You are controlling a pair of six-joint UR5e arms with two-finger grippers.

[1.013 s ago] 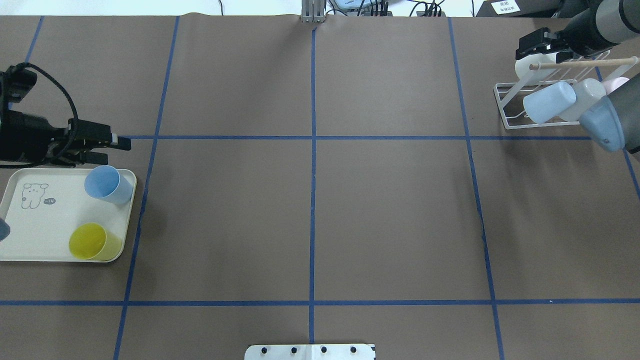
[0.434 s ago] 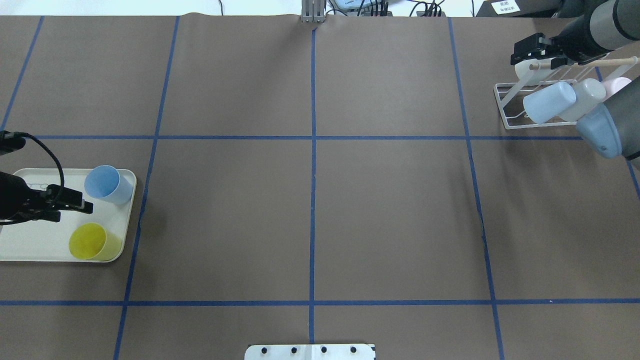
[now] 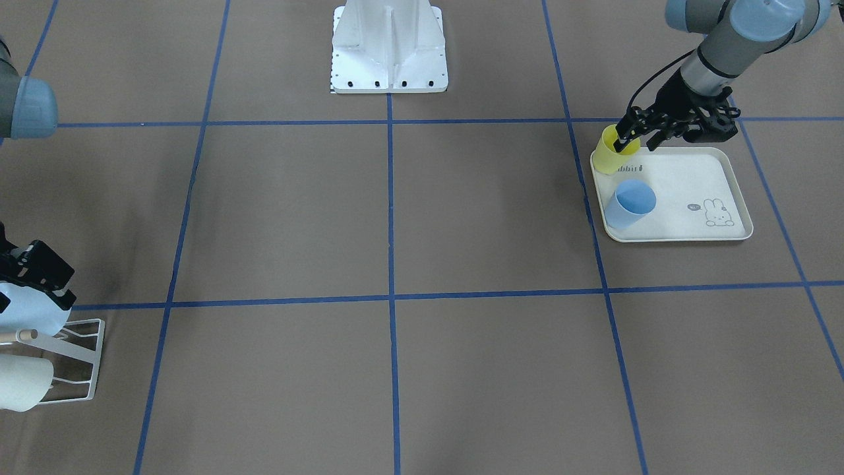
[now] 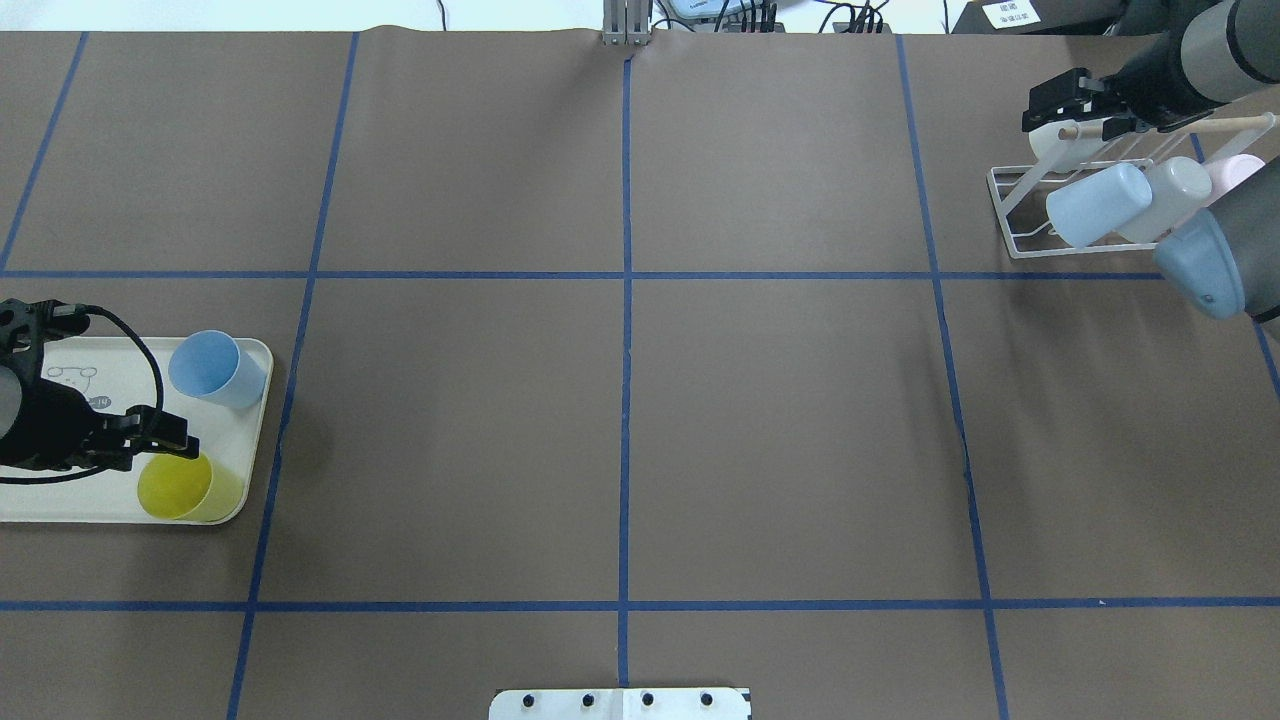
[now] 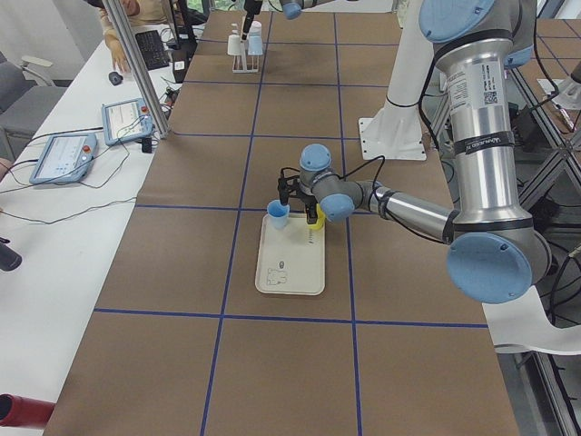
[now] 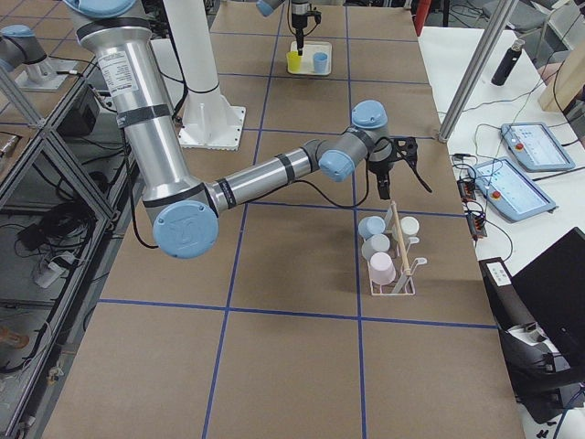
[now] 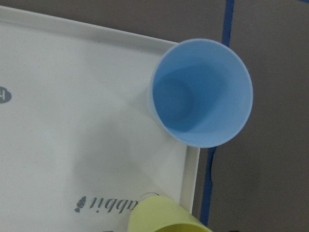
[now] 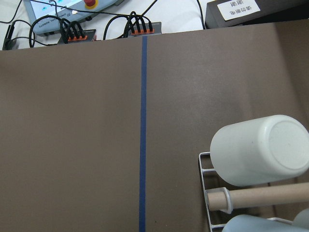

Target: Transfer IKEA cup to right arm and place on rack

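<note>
Two cups stand upright on the cream tray [image 4: 70, 480]: a blue cup [image 4: 215, 368] and a yellow cup [image 4: 185, 485]. My left gripper [image 4: 168, 432] is open at the yellow cup's [image 3: 613, 157] rim, and one finger seems to dip into its mouth. The left wrist view looks down into the blue cup [image 7: 203, 92]. At the far right, the white wire rack [image 4: 1010, 215] with its wooden peg [image 8: 270, 195] holds a white cup [image 8: 260, 150], a light blue one, a grey-white one and a pink one. My right gripper [image 4: 1075, 112] hovers open just above the white cup.
Blue tape lines [image 4: 626, 330] divide the brown table cover into squares. The robot's white base plate [image 3: 389, 46] sits at mid-table on its side. Tablets and cables lie beyond the far edge, past the rack.
My left gripper has moved from beyond the tray's far edge, across the tray past the blue cup, to the yellow cup's rim. The right gripper has stayed almost still above the rack.
</note>
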